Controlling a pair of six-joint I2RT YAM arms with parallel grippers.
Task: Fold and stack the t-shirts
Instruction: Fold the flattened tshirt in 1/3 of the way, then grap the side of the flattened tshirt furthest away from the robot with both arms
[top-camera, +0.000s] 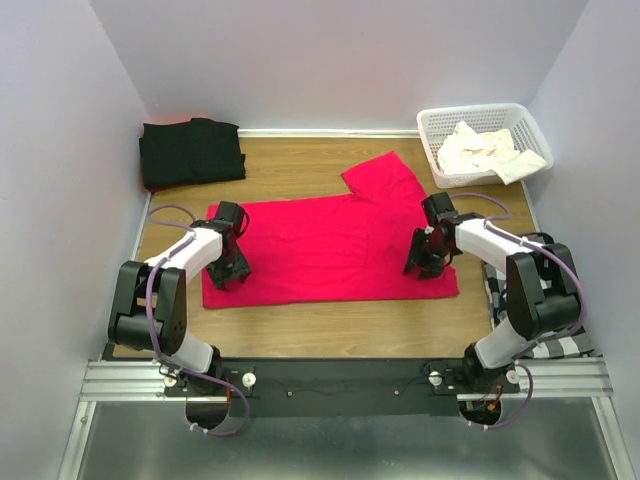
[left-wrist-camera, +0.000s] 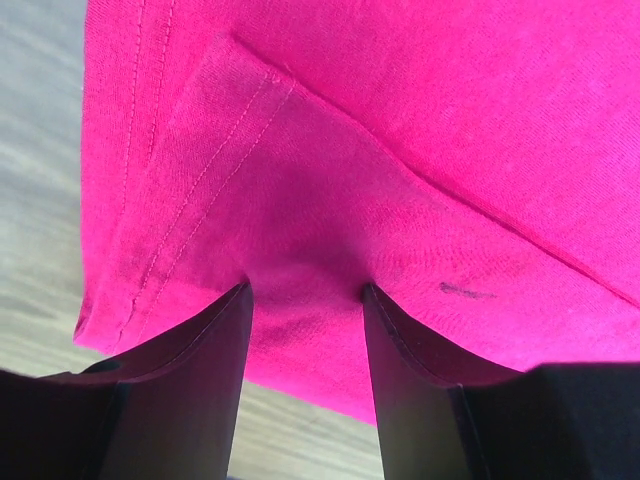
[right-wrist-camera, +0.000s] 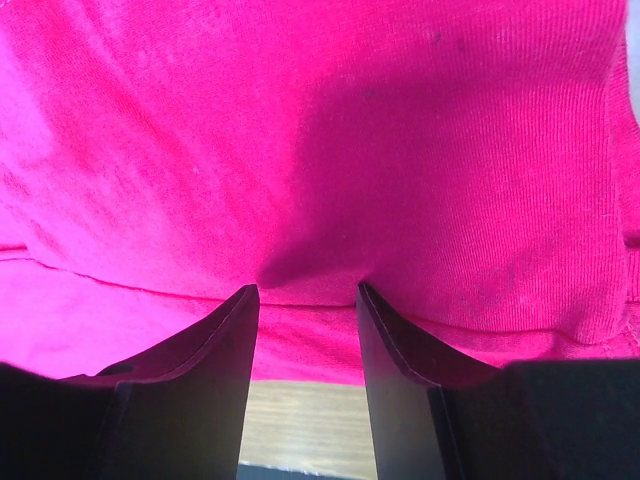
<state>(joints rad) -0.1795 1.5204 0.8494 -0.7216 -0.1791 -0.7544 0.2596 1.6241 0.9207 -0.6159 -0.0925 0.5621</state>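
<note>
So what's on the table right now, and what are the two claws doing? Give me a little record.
Red t-shirt: spread flat on the wooden table
Black t-shirt: folded, far left corner
Cream t-shirt: crumpled in the white basket, far right corner
Left gripper: open, jaws apart at the red shirt's left edge
Right gripper: open, jaws apart at its right edge
Checked cloth: lying at the table's right edge

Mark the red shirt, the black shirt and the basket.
red t-shirt (top-camera: 330, 250), top external view, middle of its body.
black t-shirt (top-camera: 192, 152), top external view, centre of the folded pile.
basket (top-camera: 431, 148), top external view, its left wall.
</note>
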